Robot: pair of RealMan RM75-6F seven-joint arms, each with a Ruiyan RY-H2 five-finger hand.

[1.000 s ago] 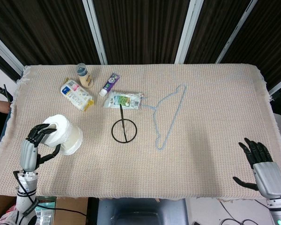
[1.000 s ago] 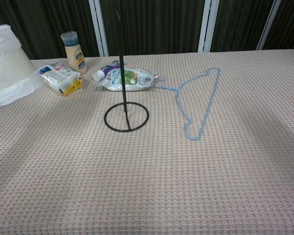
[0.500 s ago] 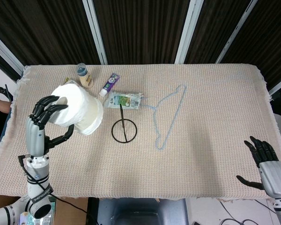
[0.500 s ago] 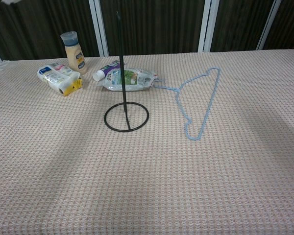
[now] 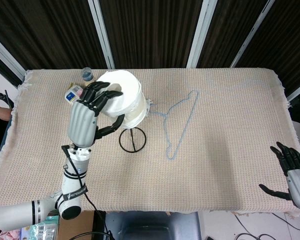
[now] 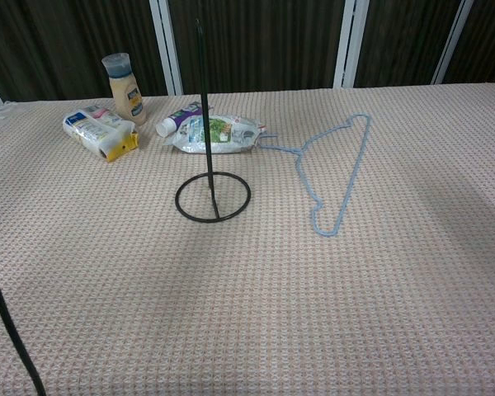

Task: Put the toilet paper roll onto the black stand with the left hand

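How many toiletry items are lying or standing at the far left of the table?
4: a capped bottle standing at the back, a white-and-yellow pack beside it, a purple-and-white tube, and a wipes pouch behind the black stand.

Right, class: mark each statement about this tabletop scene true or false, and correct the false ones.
1. The left hand holds the toilet paper roll up off the table. True.
2. The roll is already threaded on the black stand. False: the chest view shows the stand's rod bare.
3. The right hand holds the blue hanger. False: it holds nothing, fingers spread, and the hanger lies flat on the table.
4. The stand is upright on its ring base. True.
5. The lotion bottle lies on its side. False: it stands upright.
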